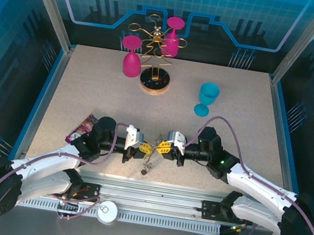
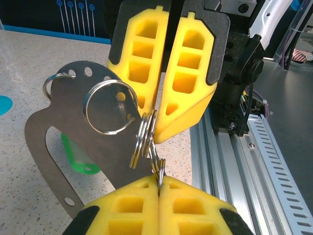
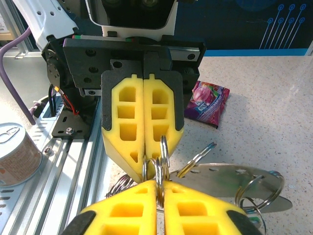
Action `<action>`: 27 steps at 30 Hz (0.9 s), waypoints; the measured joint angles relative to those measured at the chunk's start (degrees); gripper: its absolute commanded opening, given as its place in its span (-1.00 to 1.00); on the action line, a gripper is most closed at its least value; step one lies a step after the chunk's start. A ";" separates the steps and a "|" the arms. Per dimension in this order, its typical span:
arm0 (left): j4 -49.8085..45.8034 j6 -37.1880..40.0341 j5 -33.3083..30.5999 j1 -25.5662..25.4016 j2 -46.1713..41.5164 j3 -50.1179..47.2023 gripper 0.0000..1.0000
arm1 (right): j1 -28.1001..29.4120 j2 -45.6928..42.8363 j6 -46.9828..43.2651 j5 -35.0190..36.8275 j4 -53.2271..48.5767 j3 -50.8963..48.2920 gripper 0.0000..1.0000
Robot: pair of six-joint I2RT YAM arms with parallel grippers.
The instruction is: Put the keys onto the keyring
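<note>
So both arms meet nose to nose at the middle of the counter's near edge, and the keyring hangs between them, well above the surface. The left gripper has its jaws clenched tight on the little bunch of split rings that dangles off the grey plate. The right gripper comes in from the opposite side, its jaws pinched onto the same bunch a bit higher up. My read is that it's a two-handed hold for a reason - one side anchors the ring while the other works the coil open, since a split ring just spins away if only one side has it. The plate and its green tag swing free to the side, which keeps the pinch point clear. Whether a key is in that bunch is too small to tell. The purple snack packet sits toward the near left corner, well out of the way.
</note>
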 measured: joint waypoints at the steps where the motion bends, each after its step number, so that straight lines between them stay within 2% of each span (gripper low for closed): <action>1: -0.22 0.07 -0.15 0.00 0.00 0.00 -1.00 | 0.00 0.00 -0.31 -0.02 -0.11 0.00 -1.00; 3: -0.76 0.22 -0.37 -0.04 0.00 0.02 -0.94 | 0.00 0.00 -0.15 -0.07 -0.35 0.00 -1.00; 5: -1.07 0.61 -0.70 -0.15 0.02 0.13 -0.52 | 0.00 0.00 -0.31 0.00 -0.57 0.00 -1.00; 7: -1.95 1.66 -1.49 -0.26 0.00 0.61 -0.25 | 0.00 0.00 -0.42 0.26 -0.81 0.00 -1.00; 14: -11.04 4.81 -5.35 -0.37 -5.40 2.56 0.12 | 0.00 0.37 -2.58 5.46 -3.87 1.18 -1.00; 16: -13.14 5.70 -7.13 -0.37 -7.63 3.15 0.17 | 0.00 1.01 -3.37 6.29 -4.31 1.99 -1.00; 18: -14.56 6.16 -8.41 -0.37 -8.48 3.82 0.16 | 0.00 1.53 -3.58 6.23 -4.26 2.43 -1.00; 20: -15.47 6.47 -9.27 -0.37 -7.89 4.59 0.02 | 0.00 1.97 -3.58 5.95 -4.22 2.56 -1.00; 25: -15.82 6.93 -10.05 -0.37 -4.61 6.01 -0.67 | 0.00 2.25 -3.54 4.35 -4.13 2.56 -1.00; 27: -15.85 7.08 -10.08 -0.37 -4.13 6.45 -0.83 | -0.02 2.25 -3.54 4.33 -4.13 2.56 -1.00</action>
